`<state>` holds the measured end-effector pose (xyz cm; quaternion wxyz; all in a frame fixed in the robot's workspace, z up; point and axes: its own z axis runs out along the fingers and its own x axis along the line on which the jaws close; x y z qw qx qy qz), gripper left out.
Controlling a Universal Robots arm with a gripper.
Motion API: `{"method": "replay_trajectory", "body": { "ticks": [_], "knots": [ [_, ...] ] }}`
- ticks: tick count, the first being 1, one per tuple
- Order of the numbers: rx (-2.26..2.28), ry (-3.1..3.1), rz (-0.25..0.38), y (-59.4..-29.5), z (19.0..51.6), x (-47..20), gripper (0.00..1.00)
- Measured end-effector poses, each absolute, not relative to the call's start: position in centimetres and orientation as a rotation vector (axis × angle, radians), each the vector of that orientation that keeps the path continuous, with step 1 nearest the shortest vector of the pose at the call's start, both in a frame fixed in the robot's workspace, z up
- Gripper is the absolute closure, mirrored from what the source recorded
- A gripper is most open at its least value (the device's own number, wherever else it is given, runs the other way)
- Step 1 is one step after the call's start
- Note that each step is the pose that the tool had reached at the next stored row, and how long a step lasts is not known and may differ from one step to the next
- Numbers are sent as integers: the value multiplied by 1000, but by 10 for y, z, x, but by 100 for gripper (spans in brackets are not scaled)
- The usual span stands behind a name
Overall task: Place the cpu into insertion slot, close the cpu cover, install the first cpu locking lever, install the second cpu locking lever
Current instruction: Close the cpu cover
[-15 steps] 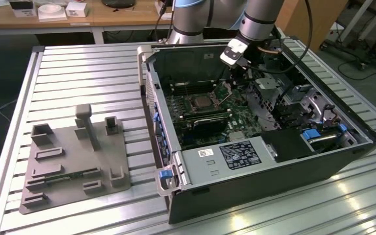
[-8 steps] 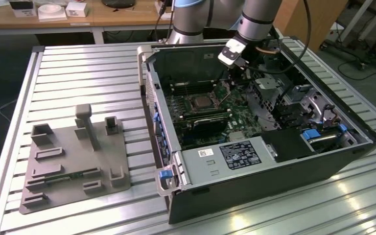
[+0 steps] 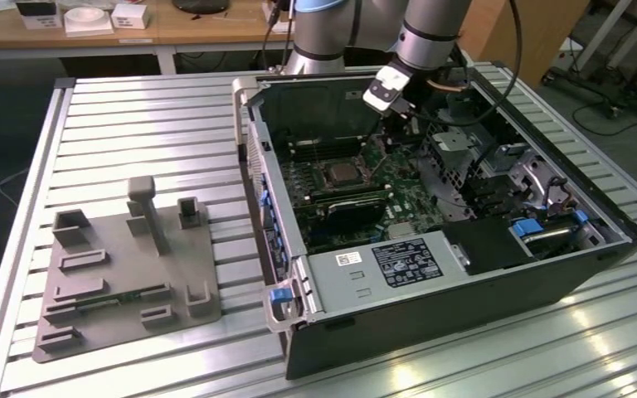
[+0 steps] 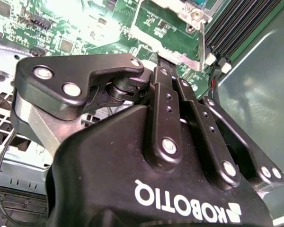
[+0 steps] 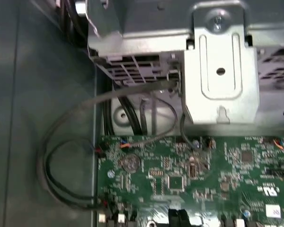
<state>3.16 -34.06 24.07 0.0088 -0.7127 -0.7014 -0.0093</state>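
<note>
Nearest stands the open computer case on the bench. Over its green board hangs the end effector, its fingers together. At seven o'clock from it, the cpu seems seated in the insertion slot. I judge it light, stiff and fragile, so take it by the edges.

Arm steeply downward, wrist approx. vertical, gripper tip-down, poss. slightly off vertical.

The surface is ribbed, bright metal. The bracket is smooth silvery sheet metal; the circuit board looks matt green.
</note>
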Motion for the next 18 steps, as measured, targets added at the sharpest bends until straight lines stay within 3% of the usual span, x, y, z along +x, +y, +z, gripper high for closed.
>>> {"method": "replay_trajectory", "body": {
  "ticks": [18],
  "knots": [
    [-2226, -2191, -29, -341, 240, 14, 89]
  ]
}}
